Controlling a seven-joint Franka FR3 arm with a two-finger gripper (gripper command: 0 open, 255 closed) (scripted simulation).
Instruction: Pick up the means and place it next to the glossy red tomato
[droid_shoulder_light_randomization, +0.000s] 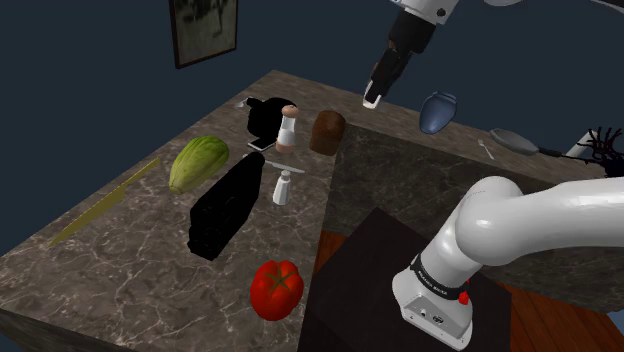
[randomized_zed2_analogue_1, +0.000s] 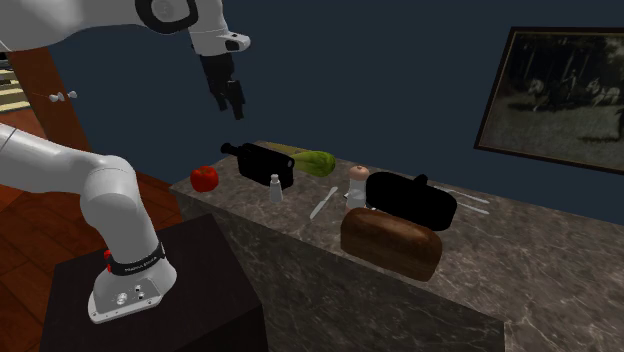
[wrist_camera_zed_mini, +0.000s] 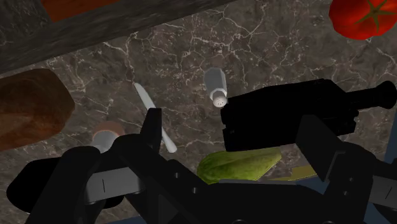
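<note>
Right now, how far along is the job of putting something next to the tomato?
Done: nothing; the glossy red tomato sits apart from the other items on the dark marble counter. In hand: nothing; the jaws hang open and empty above the counter. Left: the whole grasp, carry and placement.

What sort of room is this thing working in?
Probably a home kitchen: a marbled stone counter holds a red tomato, a brown loaf and a small white shaker, and a framed picture hangs on the dark blue wall.
</note>
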